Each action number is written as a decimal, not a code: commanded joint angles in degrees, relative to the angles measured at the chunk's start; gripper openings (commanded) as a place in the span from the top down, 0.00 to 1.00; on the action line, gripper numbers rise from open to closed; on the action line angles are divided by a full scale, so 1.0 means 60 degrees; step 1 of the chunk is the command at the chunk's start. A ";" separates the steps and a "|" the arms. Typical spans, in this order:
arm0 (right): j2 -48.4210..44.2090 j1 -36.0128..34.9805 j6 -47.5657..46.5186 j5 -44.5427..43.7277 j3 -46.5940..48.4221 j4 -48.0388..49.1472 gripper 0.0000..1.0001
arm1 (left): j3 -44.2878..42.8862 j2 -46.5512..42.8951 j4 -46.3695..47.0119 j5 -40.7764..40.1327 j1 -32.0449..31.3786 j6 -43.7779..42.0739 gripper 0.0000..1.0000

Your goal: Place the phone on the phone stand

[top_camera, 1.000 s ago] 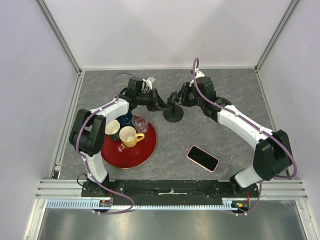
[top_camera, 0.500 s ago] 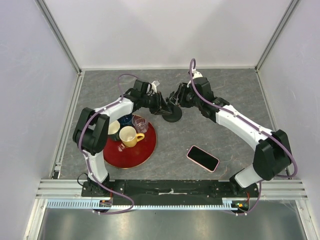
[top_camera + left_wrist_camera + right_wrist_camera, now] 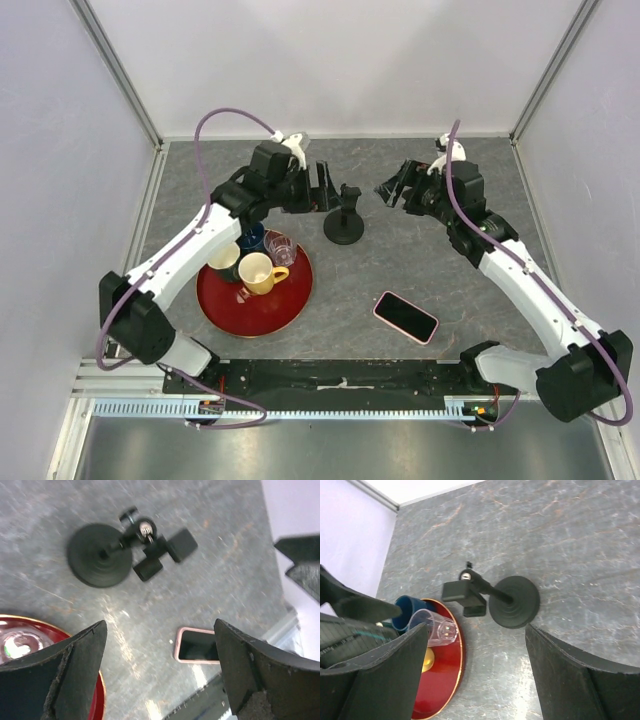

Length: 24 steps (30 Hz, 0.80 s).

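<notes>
Pincers have both drawn back from the phone stand (image 3: 345, 222), which they crowded a second ago. The left pincer (image 3: 323, 187) now hangs just left of its clamp head, and the right pincer (image 3: 392, 189) is farther off on the other side. Both have their fingers spread wide and hold nothing. The stand stands upright, untouched. The phone (image 3: 406, 317) lies flat where it was, on the grey marbled worktop (image 3: 450, 260) nearer the arm bases. Pale walls (image 3: 330, 70) enclose the worktop, and a red tray (image 3: 240, 318) sits at left.

One phone (image 3: 406, 316), one stand (image 3: 345, 222), one tray (image 3: 250, 315), three mugs (image 3: 262, 272), one glass (image 3: 281, 247)
</notes>
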<state>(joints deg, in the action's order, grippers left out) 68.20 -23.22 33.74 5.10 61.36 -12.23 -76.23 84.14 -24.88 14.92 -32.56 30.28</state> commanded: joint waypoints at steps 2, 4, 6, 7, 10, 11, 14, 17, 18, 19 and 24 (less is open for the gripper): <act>-0.0512 0.0588 -0.0028 0.0131 -0.0427 -0.0422 0.14 | -0.3519 0.1895 -0.3298 -0.3641 -0.1033 -0.0199 0.05; -0.0760 0.0881 0.0089 0.0029 -0.0602 -0.0583 0.13 | -0.5185 0.3141 -0.4257 -0.4504 -0.1427 -0.0242 0.05; -0.0922 0.1130 0.0221 -0.0030 -0.0836 -0.0598 0.12 | -0.6288 0.3757 -0.5094 -0.5236 -0.1648 -0.0315 0.04; -0.1083 0.1204 0.0222 -0.0059 -0.0910 -0.0628 0.12 | -0.6570 0.4181 -0.5241 -0.5313 -0.1809 -0.0345 0.04; -0.1303 0.1482 0.0222 -0.0045 -0.1101 -0.0701 0.12 | -0.7435 0.4914 -0.5768 -0.5605 -0.2087 -0.0418 0.04; -0.1347 0.1555 0.0208 -0.0016 -0.1130 -0.0730 0.12 | -0.7684 0.5106 -0.5929 -0.5737 -0.2161 -0.0433 0.04; -0.1406 0.1775 0.0149 0.0145 -0.1247 -0.0774 0.11 | -0.8534 0.5677 -0.6487 -0.6162 -0.2381 -0.0258 0.04; -0.1363 0.1907 0.0149 0.0394 -0.1335 -0.0760 0.11 | -0.8989 0.6073 -0.6794 -0.6704 -0.2499 -0.0111 0.04; -0.1348 0.1951 0.0134 0.0424 -0.1350 -0.0760 0.11 | -0.9135 0.6133 -0.6897 -0.6893 -0.2484 0.0034 0.04; -0.1333 0.1937 0.0134 0.0467 -0.1365 -0.0760 0.11 | -0.9180 0.6191 -0.6941 -0.6953 -0.2484 0.0050 0.04; -0.1392 0.2025 0.0076 0.0512 -0.1467 -0.0760 0.11 | -0.9603 0.6630 -0.7117 -0.7129 -0.2484 0.0211 0.09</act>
<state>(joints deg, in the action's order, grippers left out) 60.60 -11.66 34.48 7.18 52.99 -17.56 -129.56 122.26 -65.21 -23.88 -47.48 29.95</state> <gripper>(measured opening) 0.885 0.924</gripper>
